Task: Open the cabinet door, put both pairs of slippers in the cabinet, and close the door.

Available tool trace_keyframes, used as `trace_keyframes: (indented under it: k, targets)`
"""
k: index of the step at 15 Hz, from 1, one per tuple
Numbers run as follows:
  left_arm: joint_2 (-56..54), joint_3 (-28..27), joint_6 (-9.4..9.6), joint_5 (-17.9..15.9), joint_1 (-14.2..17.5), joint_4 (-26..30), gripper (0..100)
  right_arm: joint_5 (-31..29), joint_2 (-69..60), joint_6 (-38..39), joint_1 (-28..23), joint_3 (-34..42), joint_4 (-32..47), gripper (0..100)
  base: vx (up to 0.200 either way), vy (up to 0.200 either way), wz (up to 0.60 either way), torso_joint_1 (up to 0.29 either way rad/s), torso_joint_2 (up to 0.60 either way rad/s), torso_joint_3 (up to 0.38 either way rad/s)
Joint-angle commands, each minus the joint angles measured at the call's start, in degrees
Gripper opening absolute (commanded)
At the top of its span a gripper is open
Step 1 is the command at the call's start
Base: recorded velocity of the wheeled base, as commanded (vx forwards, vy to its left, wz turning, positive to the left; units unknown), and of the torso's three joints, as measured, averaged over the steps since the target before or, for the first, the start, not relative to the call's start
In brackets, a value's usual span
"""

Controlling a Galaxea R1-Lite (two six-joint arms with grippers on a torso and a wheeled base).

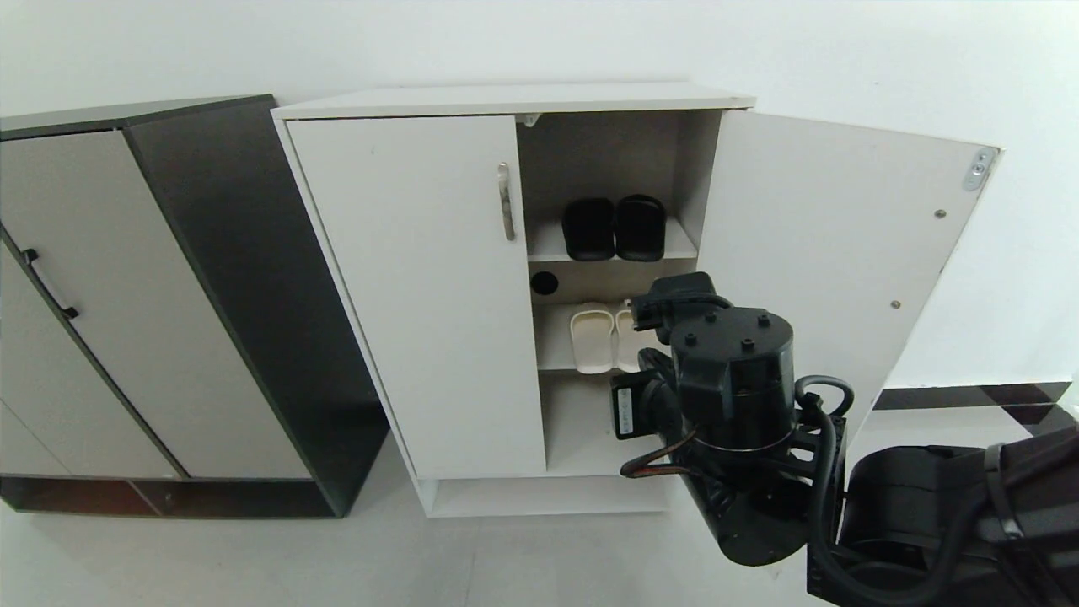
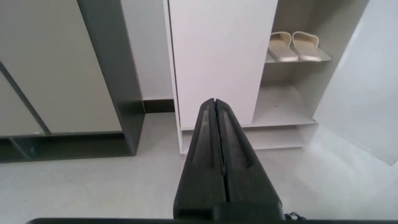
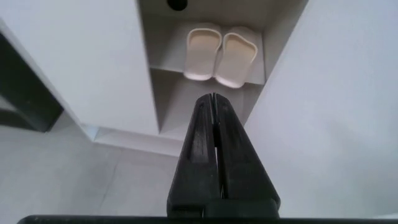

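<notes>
The white cabinet [image 1: 405, 278] stands with its right door [image 1: 826, 253] swung open and its left door shut. A black pair of slippers [image 1: 614, 228] lies on the upper shelf. A cream pair of slippers [image 1: 593, 339] [image 3: 222, 55] [image 2: 294, 46] lies on the middle shelf. My right arm hangs in front of the open compartment, and its gripper [image 3: 215, 101] is shut and empty, a little outside the shelves below the cream pair. My left gripper [image 2: 215, 104] is shut and empty, held low before the cabinet's shut left door.
A grey and black cabinet [image 1: 143, 312] with a black handle stands left of the white one. The open door [image 3: 336, 112] lies close beside my right gripper. The bottom shelf [image 2: 280, 106] is bare. Pale floor [image 1: 337, 565] stretches in front.
</notes>
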Motion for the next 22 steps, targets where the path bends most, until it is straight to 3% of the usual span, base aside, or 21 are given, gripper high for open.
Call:
trace_keyframes:
  k: [1, 19, 22]
  targets:
    - [0.04, 0.00, 0.02, 0.02, 0.00, 0.00, 0, 0.11, 0.23, -0.06, -0.42, 0.10, -0.25, 0, 0.000, 0.000, 0.00, 0.000, 0.00, 0.000]
    - [0.04, 0.00, -0.07, 0.02, 0.00, 0.00, 0, 0.55, 0.23, -0.93, -0.68, 1.94, -0.25, 0, 0.000, 0.000, 0.00, 0.000, 0.00, 0.000]
    - [0.04, 0.00, -0.07, 0.02, -0.09, 0.00, 0, 0.55, 0.23, -1.02, -0.68, 1.94, -0.16, 0, 0.000, 0.000, 0.00, 0.006, -0.17, -0.266]
